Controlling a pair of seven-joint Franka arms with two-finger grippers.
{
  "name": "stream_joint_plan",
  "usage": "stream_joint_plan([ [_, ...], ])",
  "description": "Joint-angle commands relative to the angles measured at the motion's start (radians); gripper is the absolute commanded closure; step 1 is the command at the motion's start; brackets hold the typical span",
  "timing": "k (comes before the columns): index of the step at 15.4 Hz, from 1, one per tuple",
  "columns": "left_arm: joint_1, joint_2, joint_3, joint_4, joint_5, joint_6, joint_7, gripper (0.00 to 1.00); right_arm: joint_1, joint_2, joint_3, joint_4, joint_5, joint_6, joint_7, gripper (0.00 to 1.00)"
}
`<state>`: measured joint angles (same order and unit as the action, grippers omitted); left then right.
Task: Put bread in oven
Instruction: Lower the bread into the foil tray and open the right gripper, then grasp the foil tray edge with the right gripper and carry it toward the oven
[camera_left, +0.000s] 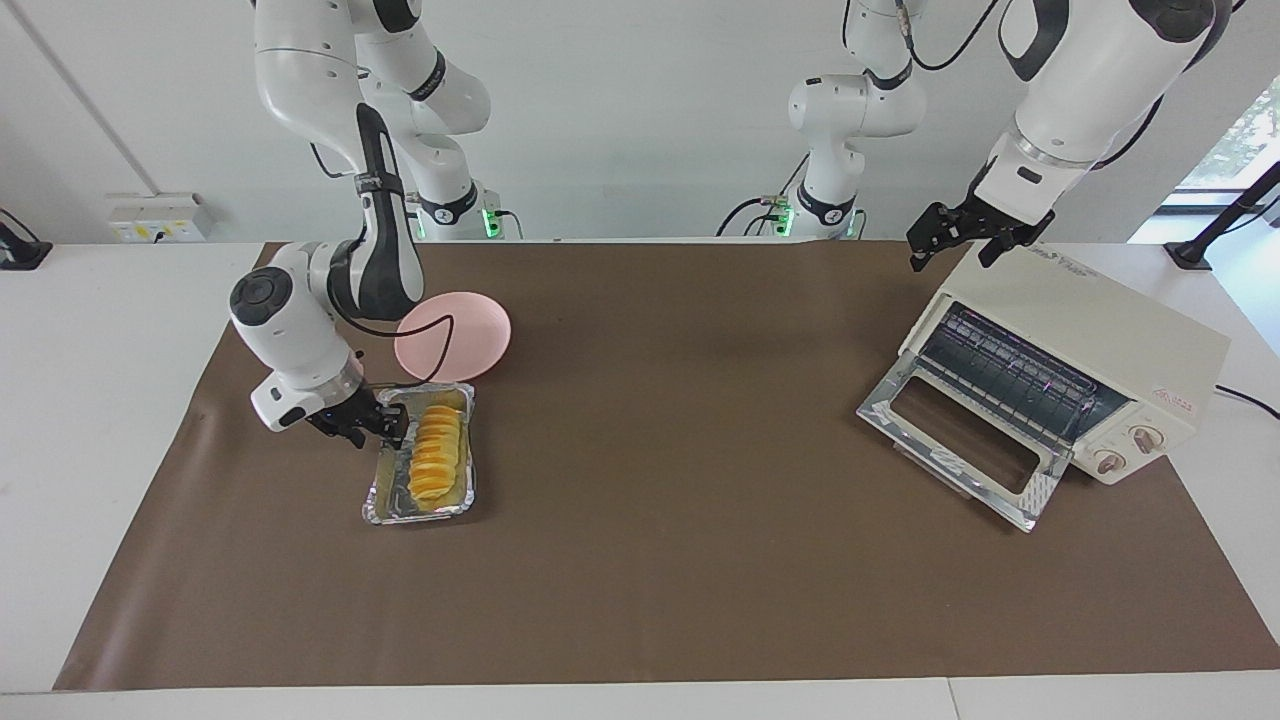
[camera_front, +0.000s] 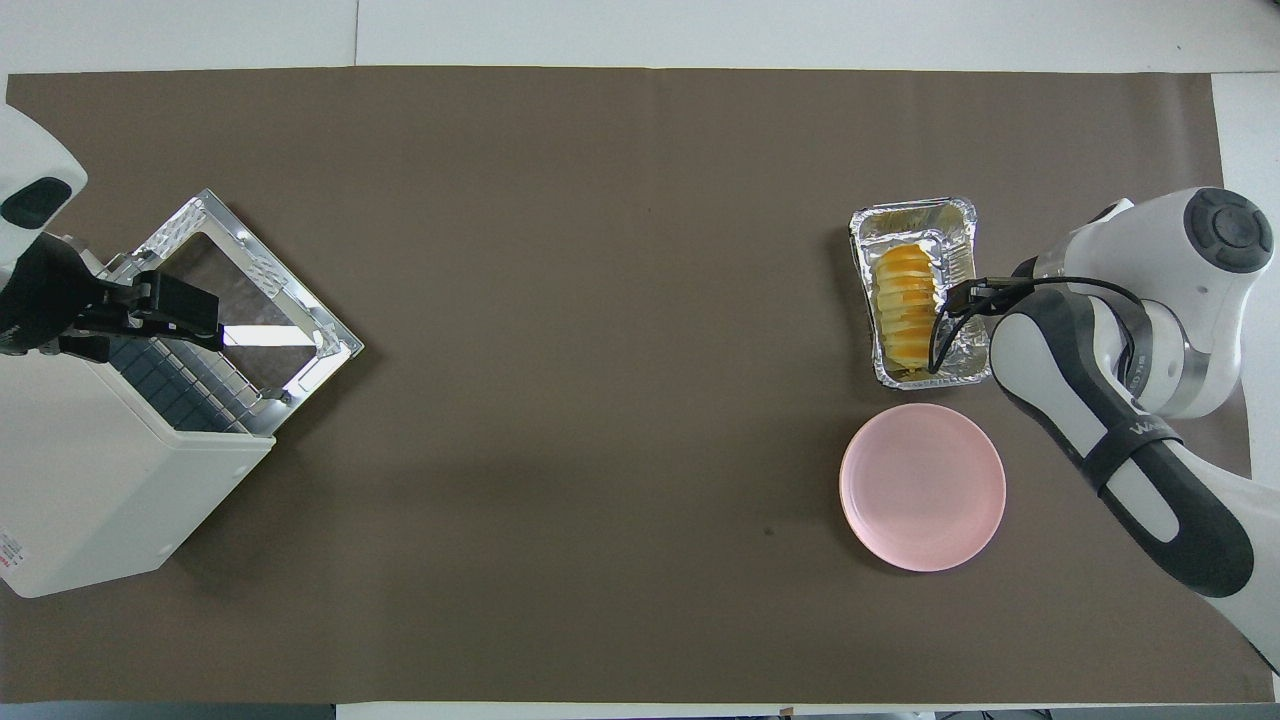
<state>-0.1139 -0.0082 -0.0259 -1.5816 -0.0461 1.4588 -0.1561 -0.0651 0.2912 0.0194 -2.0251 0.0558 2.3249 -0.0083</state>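
The oven (camera_left: 1060, 375), door dropped open, is seen beneath the left gripper (camera_left: 950, 240), grip undetermined. Only the facing view shows its knobs. The bread (camera_left: 437, 458) lies in a foil tray (camera_left: 385, 500) beside the right gripper (camera_left: 385, 425), grip undetermined, long axis running away from the robots.

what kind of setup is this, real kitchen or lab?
Likely a robot lab bench, not a kitchen: two Franka arms at a paper-covered table, a toaster oven and bread in a foil tray.

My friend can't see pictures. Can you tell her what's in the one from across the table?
The right gripper reaches the edge of a foil tray holding the bread, beside a pink plate. At the table's other end, the oven stands with its door down, the left gripper above it.
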Motion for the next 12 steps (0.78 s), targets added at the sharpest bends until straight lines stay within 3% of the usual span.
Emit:
stream_joint_plan([
  [1,0.008,-0.015,-0.005,-0.009,-0.003,-0.003,0.009,0.00,-0.007,-0.012,0.005,-0.020,0.012,0.021,-0.035,1.00],
  [3,0.008,-0.015,-0.005,-0.009,-0.005,-0.003,0.009,0.00,-0.010,-0.007,0.008,0.009,0.016,0.021,-0.036,1.00],
  [6,0.008,-0.015,-0.005,-0.009,-0.005,-0.003,0.009,0.00,0.024,-0.003,0.014,0.107,0.140,-0.021,-0.029,1.00],
  [12,0.008,-0.015,-0.005,-0.009,-0.003,-0.003,0.009,0.00,0.181,0.025,0.014,0.250,0.133,-0.070,0.077,1.00],
])
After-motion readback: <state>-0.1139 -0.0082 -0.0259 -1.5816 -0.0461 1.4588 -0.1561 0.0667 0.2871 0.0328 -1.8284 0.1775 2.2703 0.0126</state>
